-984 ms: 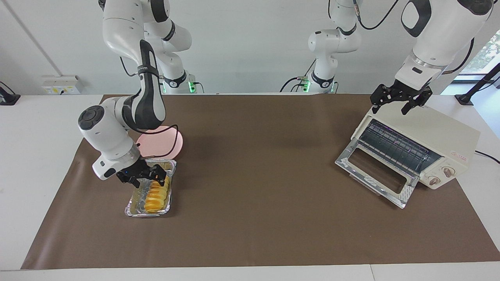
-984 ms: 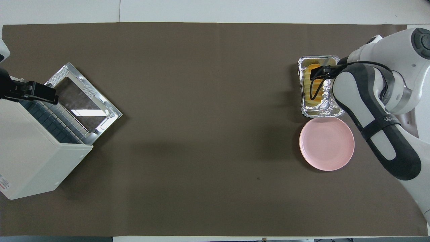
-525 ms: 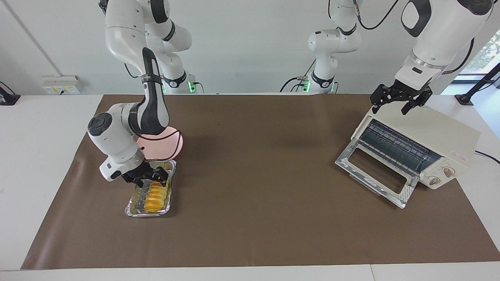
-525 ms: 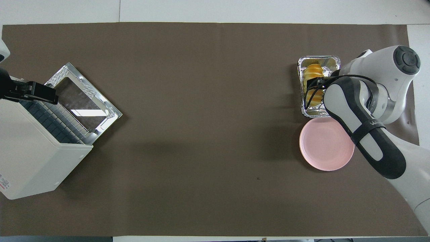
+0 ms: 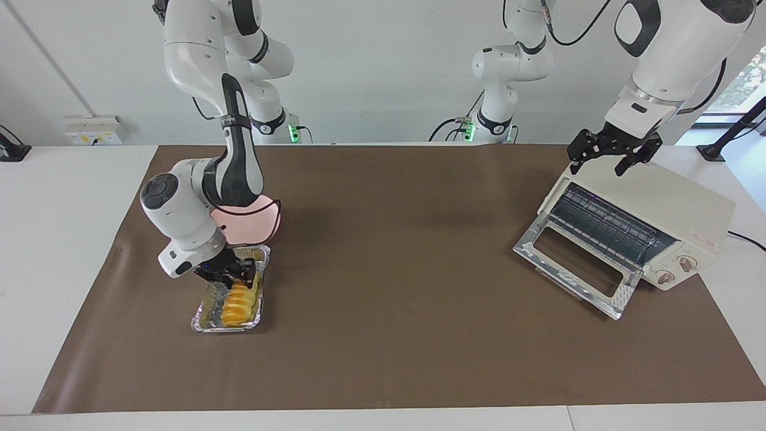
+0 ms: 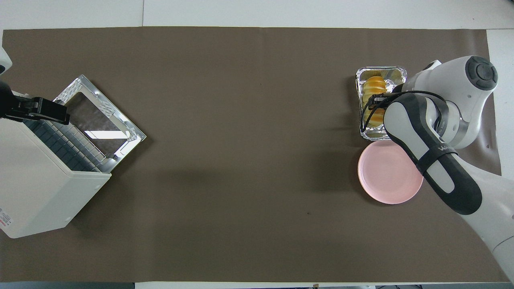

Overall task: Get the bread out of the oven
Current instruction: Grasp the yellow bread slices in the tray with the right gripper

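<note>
We find the bread (image 5: 239,299) lying in a foil tray (image 5: 204,312) on the brown mat (image 5: 383,335) at the right arm's end of the table, well apart from the oven (image 5: 664,209), which stands at the left arm's end with its glass door (image 5: 574,263) folded down and its wire rack (image 5: 604,224) bare. We judge that the loaf is therefore already out of the oven, and that the open door reflects this. The right gripper (image 5: 234,275) is down in the tray at the end nearer to the robots, its fingers on either side of the loaf's nearer portion; from these views we cannot tell whether they have clamped onto the bread or merely bracket it. We read the low, steep approach as suited to a pinch across the loaf's narrow width, since the tray walls leave little room along its length. A pink plate (image 6: 387,176) sits just beside the tray, nearer to the robots, and we judge it a likely destination for the loaf. The left gripper (image 5: 613,157) waits over the oven's top edge with its fingers spread and holding nothing, clear of the door opening.
</note>
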Controlling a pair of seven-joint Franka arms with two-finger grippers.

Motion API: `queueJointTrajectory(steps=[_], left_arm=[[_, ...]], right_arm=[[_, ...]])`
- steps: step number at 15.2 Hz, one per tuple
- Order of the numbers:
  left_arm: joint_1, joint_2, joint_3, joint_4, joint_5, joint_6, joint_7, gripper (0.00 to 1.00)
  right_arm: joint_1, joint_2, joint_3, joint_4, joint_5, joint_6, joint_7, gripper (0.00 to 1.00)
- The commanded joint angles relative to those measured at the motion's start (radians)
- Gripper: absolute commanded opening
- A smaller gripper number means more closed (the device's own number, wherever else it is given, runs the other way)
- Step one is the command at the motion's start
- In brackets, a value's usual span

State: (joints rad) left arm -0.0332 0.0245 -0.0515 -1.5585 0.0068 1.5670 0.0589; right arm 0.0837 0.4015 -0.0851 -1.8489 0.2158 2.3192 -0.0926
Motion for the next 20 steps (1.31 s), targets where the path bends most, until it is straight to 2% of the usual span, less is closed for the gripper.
queueJointTrajectory(steps=[1,4,8,13,16,20], left_arm=[[0.01,-0.026,-0.004,-0.025,-0.021,0.005,-0.008,1.0],[0.01,-0.026,-0.004,-0.023,-0.021,0.005,-0.008,1.0],[0.01,-0.026,-0.004,-0.025,-0.021,0.005,-0.008,1.0],[0.01,-0.028,-0.004,-0.025,-0.021,0.005,-0.008,1.0],[0.01,-0.028,-0.004,-0.025,-0.021,0.005,-0.008,1.0],[0.01,-0.028,-0.004,-0.025,-0.021,0.005,-0.008,1.0]], right_arm=[[-0.005,-0.021,0.004,-0.013,0.005,-0.023,-0.003,0.22],[-0.007,-0.03,-0.001,0.01,0.005,-0.07,-0.003,0.22],[-0.01,-0.084,-0.008,0.095,0.001,-0.25,0.001,0.22],[-0.013,-0.226,-0.007,0.096,-0.038,-0.411,0.045,0.22],[-0.004,-0.343,-0.004,0.018,-0.041,-0.518,0.074,0.22],[-0.002,-0.501,-0.001,-0.177,-0.042,-0.518,0.094,0.22]])
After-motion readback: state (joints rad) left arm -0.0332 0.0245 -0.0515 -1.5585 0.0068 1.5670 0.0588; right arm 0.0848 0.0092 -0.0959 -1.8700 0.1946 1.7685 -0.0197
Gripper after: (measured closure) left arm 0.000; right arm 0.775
